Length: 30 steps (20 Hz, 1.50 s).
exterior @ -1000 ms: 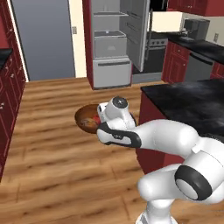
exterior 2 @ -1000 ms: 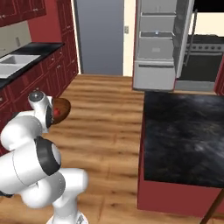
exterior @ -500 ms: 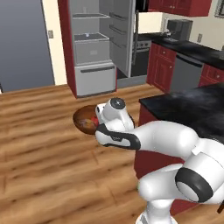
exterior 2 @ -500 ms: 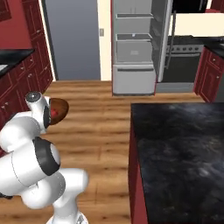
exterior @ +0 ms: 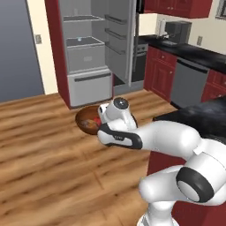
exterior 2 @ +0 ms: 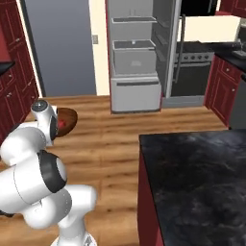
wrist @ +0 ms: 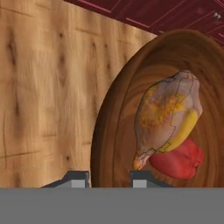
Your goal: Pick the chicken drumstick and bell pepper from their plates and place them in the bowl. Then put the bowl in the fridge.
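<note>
Wooden floorboards [exterior: 39, 154] are running across the kitchen, with dark red cabinets [exterior: 161, 73] lining the far walls and a black-topped island worktop [exterior 2: 197, 178] standing at the robot's right. Ahead, the fridge [exterior: 88, 53] is standing with its door swung wide, showing grey inner shelves, racks on the door and a closed drawer at the bottom; a black-fronted oven [exterior 2: 192, 67] is sitting just beyond the open door. The white arm is reaching forward over the floor, well short of the fridge, and the tool [wrist: 106, 177] is clamping narrowly on the bowl [wrist: 131, 113], one fingertip [wrist: 76, 178] sitting outside the rim and the other inside it. The bowl [exterior: 88, 121] is hanging in the air above the floorboards, beside the near corner of the worktop and not touching it; in the right base view it [exterior 2: 67, 120] is peeking out from behind the wrist, with a spot of red showing inside. Seen from the hand, the chicken drumstick [wrist: 168, 116] is lying inside the bowl with its thin end pointing towards the gripped rim, and the bell pepper [wrist: 177, 159] is resting against it, partly tucked under its golden-yellow side. Both are sitting in the bottom of the bowl.
</note>
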Motion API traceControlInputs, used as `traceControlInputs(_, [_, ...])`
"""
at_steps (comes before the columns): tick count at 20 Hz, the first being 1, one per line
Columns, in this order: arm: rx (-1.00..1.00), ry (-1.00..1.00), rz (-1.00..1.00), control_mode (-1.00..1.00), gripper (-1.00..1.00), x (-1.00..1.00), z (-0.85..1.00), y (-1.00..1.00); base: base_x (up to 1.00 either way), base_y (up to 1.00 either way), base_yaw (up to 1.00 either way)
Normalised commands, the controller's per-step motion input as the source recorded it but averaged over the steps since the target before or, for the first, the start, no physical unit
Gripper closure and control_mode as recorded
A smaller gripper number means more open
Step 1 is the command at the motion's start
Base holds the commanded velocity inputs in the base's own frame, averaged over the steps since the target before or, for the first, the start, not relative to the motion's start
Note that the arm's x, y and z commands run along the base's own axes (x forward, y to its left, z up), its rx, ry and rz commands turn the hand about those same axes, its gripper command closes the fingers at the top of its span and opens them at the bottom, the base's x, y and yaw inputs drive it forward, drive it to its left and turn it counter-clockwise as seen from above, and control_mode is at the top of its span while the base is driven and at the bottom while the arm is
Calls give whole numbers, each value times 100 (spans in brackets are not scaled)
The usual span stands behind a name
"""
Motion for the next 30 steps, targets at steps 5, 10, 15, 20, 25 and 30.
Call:
traceControlInputs(5, [0, 0, 0, 100, 100, 0, 0, 0, 79, 51, -14])
traceControlInputs(10, [0, 0, 0, 100, 100, 0, 0, 0, 79, 50, -16])
traceControlInputs(15, [0, 0, 0, 100, 100, 0, 0, 0, 79, 49, -17])
traceControlInputs(20, [0, 0, 0, 100, 100, 0, 0, 0, 79, 50, -16])
traceControlInputs(25, [0, 0, 0, 100, 100, 0, 0, 0, 79, 50, -16])
traceControlInputs(30, [0, 0, 0, 100, 100, 0, 0, 0, 83, 38, -26])
